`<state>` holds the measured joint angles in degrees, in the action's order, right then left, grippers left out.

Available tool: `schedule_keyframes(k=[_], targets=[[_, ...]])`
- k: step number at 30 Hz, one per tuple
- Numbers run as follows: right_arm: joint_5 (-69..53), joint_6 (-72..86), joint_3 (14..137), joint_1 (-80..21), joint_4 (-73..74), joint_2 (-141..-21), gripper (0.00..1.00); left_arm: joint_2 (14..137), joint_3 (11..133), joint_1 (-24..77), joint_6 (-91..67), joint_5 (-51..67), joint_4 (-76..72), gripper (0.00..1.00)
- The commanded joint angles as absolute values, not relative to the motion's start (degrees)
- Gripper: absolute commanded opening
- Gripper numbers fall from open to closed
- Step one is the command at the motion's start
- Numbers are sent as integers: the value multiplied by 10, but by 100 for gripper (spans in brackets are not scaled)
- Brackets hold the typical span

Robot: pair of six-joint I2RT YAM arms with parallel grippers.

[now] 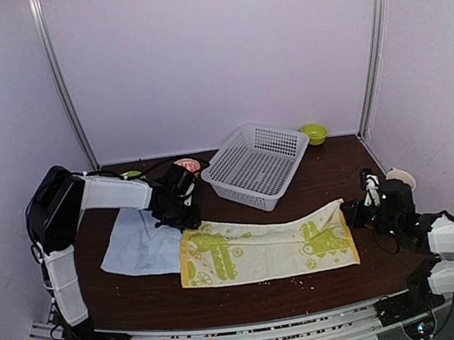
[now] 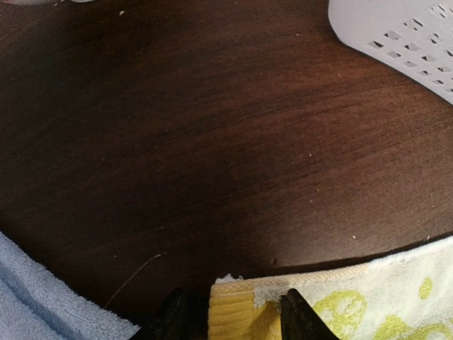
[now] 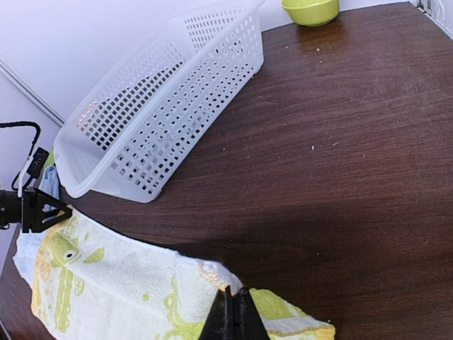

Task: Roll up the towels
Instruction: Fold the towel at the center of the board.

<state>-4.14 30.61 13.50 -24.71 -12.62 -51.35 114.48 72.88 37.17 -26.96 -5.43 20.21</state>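
Towels lay flat on the near half of the table (image 1: pixel 327 176). The green towel (image 1: pixel 266 250) stretched lengthwise along the near edge, and we saw one gripper at each of its far corners. The left gripper (image 1: pixel 185 218) sat at the far left corner, half open, with the yellow-bordered corner between its fingertips (image 2: pixel 297 319). We could not tell whether they pressed on the cloth. The right gripper (image 3: pixel 233 315) was at the far right corner, closed tight, and the cloth rose in a small peak up to its tips, so it had hold of that corner.

The blue towel (image 1: pixel 141 243) lay towards the left edge, just beside the left gripper. Its right side was tucked under the left end of the green towel. A white mesh basket (image 1: pixel 222 180) stood behind the green towel, near the middle of the far edge, apart from the cloth and from both grippers. A small green bowl (image 1: pixel 314 133) sat at the far right corner. Nothing lay on either towel.

The green towel was pale lime with a yellow border at its left end and darker green cartoon figures near both ends. It was opened out in a single layer and sagged slightly towards the near edge. The blue towel was plain, with soft creases.
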Motion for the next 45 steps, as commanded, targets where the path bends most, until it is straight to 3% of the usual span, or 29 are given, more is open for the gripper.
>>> schedule_keyframes(k=[1, 5, 15, 28, 45], targets=[[-45, 312, 136, -244, -141, -515, 0, 1163, 740, 369, -270, -38, 212, 41], [-45, 313, 136, -244, -142, -518, 0, 1169, 739, 369, -269, -37, 213, 34], [-47, 312, 143, -244, -130, -510, 0, 1110, 708, 370, -261, -52, 164, 0], [-18, 320, 152, -245, -73, -463, 0, 922, 458, 373, -257, 10, -95, 0], [-3, 338, 130, -245, -108, -445, 0, 764, 239, 461, -155, -59, -407, 0]])
